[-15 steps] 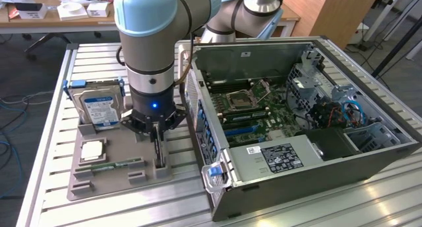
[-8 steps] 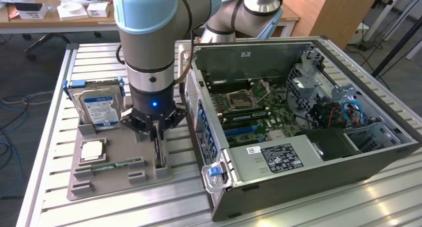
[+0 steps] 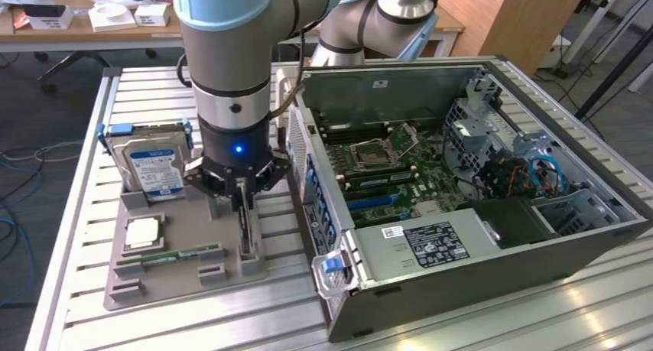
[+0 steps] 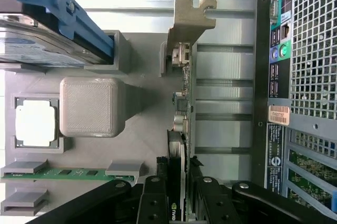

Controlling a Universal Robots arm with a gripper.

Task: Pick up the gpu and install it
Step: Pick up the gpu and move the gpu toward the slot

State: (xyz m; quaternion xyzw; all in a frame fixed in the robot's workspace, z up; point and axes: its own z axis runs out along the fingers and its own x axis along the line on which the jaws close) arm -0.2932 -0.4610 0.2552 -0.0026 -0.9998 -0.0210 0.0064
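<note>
A slatted metal table is seen with a grey holder tray laid on it, and an opened computer case is stood just beside that tray. The gpu is held on edge in a slot of the tray, at the side nearest the case. The gripper has been lowered over it, and the card is clasped between half-closed fingers. The lift out of the tray and the seating in the case are judged not yet done.
</note>
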